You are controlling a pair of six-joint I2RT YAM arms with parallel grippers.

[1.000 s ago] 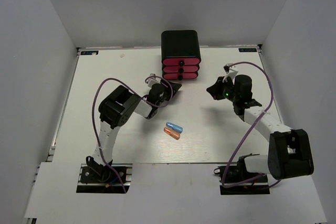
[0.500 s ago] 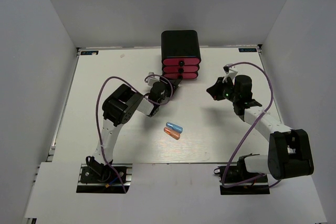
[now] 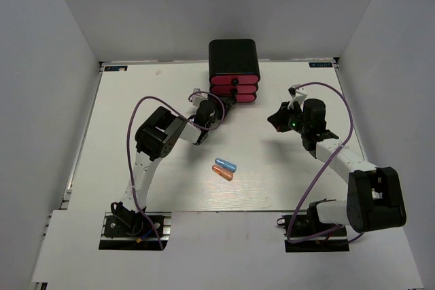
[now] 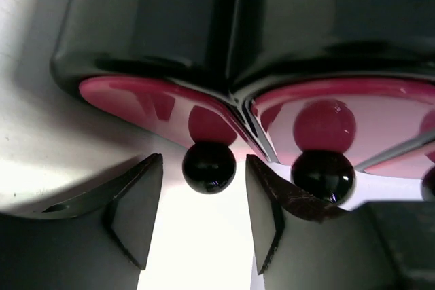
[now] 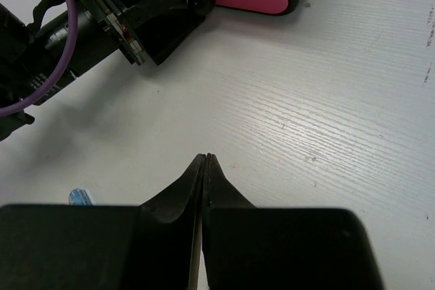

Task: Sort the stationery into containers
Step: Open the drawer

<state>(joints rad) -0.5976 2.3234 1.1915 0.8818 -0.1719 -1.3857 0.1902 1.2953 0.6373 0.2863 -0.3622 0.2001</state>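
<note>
at the drawers (image 3: 234, 89), spread left fingers (image 4: 136, 208) flanked a knob (image 4: 209, 166); right fingers (image 5: 183, 188) were clenched empty. two capsules (image 3: 225, 165) lay unsorted.

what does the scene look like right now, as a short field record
left fingers: open, either side of a black drawer knob, not closed on it
right fingers: shut, empty, over the table
pink drawers: three, all shut, in the black cabinet
loose items: blue capsule and orange capsule side by side on the table, unsorted

3 pink drawers (image 3: 234, 89); blue capsule (image 3: 225, 165) — beside orange capsule (image 3: 222, 173)
</note>
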